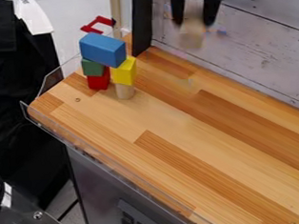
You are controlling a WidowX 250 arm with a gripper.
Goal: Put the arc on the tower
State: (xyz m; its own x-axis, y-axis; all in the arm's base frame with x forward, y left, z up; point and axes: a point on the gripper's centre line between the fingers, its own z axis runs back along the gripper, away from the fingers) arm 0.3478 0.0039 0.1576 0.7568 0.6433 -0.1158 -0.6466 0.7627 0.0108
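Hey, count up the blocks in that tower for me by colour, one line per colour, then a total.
Blue block: 1
Green block: 1
Red block: 1
Yellow block: 1
Plain wood block: 1
Total: 5

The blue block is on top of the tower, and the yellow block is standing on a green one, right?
Not quite: in the camera view, the yellow block stands on a plain wooden piece. The blue block is on top.

Black gripper (193,23), seemingly tapering at the tips.
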